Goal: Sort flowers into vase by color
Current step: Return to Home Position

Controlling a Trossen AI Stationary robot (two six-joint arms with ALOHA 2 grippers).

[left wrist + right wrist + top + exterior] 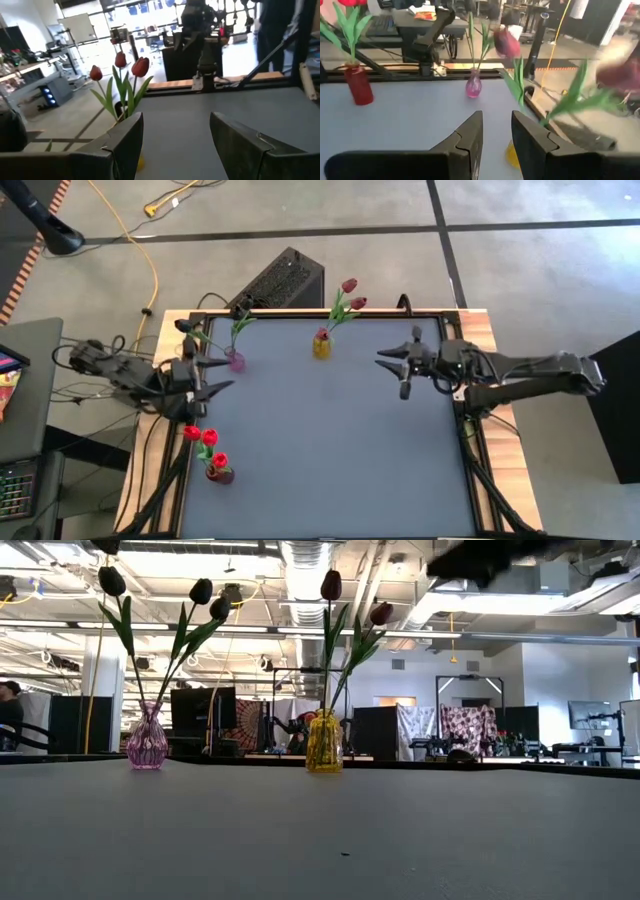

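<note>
Three small vases stand upright on the dark mat, each holding flowers by their stems. A pink vase (pixel 235 360) at the far left holds near-black tulips (pixel 203 592). A yellow vase (pixel 322 345) at the far middle holds maroon tulips (pixel 350 293). A dark red vase (pixel 219 473) at the near left holds bright red tulips (pixel 207 441). My left gripper (pixel 215 375) hovers open at the left edge, between the pink and the red vase, with nothing between its fingers (pixel 127 140). My right gripper (pixel 392 372) hovers open right of the yellow vase, also with nothing in it (pixel 497 125).
A raised frame (pixel 300 311) runs round the mat. A black box (pixel 283 280) stands on the floor behind the far edge, and cables hang at the left edge (pixel 150 395). The middle and near right of the mat (pixel 350 460) carry nothing.
</note>
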